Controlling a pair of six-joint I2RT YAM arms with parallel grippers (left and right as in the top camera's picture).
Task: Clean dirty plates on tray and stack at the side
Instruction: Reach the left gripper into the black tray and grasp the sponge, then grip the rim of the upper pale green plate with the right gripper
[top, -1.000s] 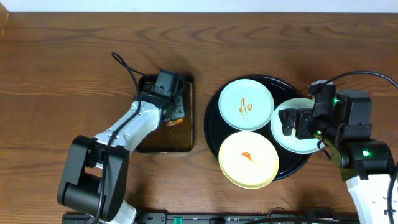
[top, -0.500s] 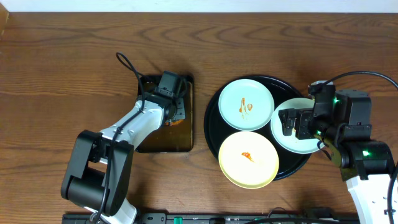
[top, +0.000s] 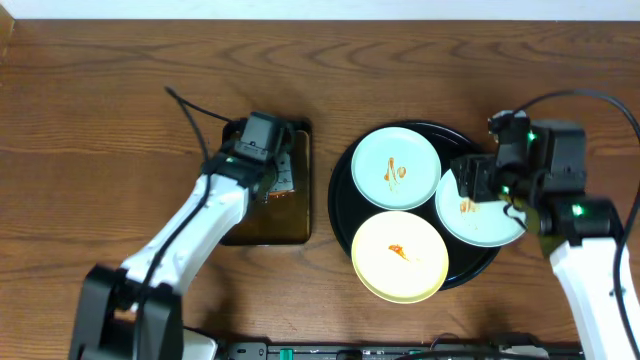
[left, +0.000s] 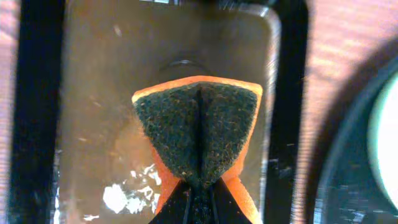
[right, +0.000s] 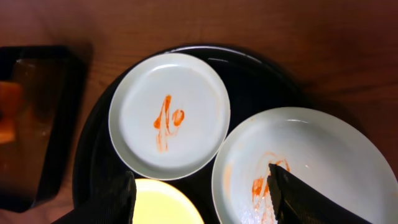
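Observation:
Three plates lie on the round black tray (top: 340, 200). A pale blue plate (top: 396, 168) at the back has an orange smear, as does the yellow plate (top: 399, 255) at the front. The right plate (right: 311, 168), smeared too, overhangs the tray's rim. My right gripper (right: 202, 180) hangs open above it, one finger over its inside and the other over the yellow plate (right: 161, 205), so the plate's left rim lies between them. My left gripper (left: 200, 186) is shut on a folded orange sponge (left: 199, 130), dark scouring side up, over the rectangular tray (left: 37, 112).
The dark rectangular tray (top: 262, 225) holds brownish water with foam (left: 121, 196) and sits just left of the round tray. Brown wood-grain tabletop (top: 100, 120) surrounds both trays. Cables trail behind both arms.
My left gripper closed on the sponge and folded it, and the left arm rose a little. My right gripper drew back slightly, uncovering the right plate's smear, and its jaws narrowed somewhat.

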